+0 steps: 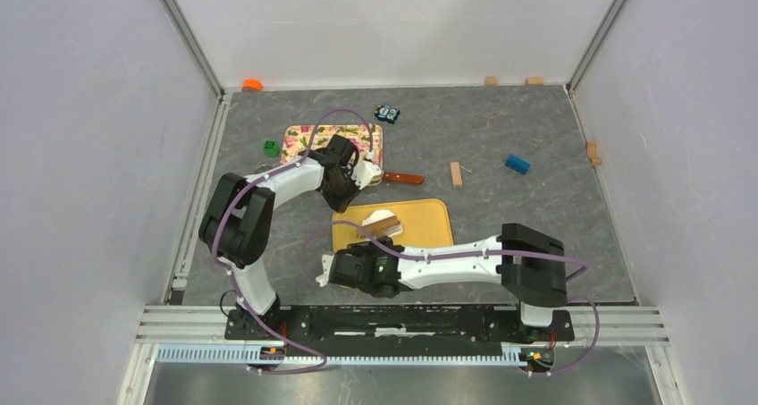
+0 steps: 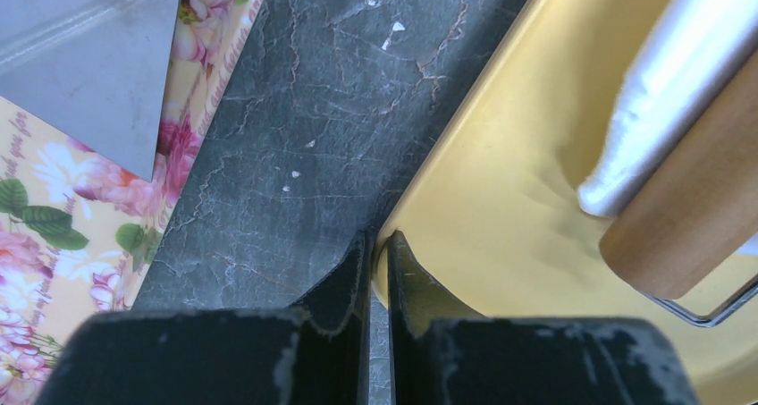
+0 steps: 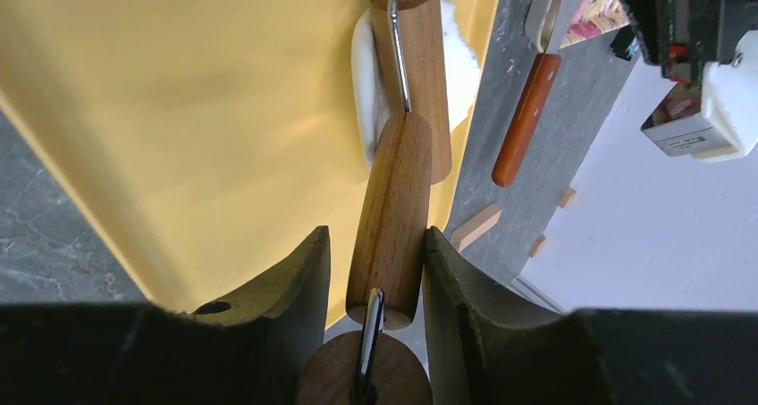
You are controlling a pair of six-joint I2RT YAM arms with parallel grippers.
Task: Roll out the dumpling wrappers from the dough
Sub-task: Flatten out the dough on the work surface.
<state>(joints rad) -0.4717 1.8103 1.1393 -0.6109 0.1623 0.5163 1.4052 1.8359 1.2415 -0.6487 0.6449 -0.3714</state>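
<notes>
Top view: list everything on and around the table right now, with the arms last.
dough: 1, white, on the yellow board under the roller
roller: 1, wooden, on the dough
yellow board: 1, yellow, near centre
floral board: 1, pink-flowered, behind and left of the yellow board
knife: 1, orange-brown handle, between the boards
wooden blocks: 4, tan, one mid-table, two at the far edge, one at the right edge
blue block: 1, blue, right of centre
green block: 1, green, left of the floral board
orange object: 1, orange, far-left corner
toy: 1, black and blue, far centre
left gripper: black, jaws nearly together at the yellow board's rim
right gripper: black, shut on the roller's handle
</notes>
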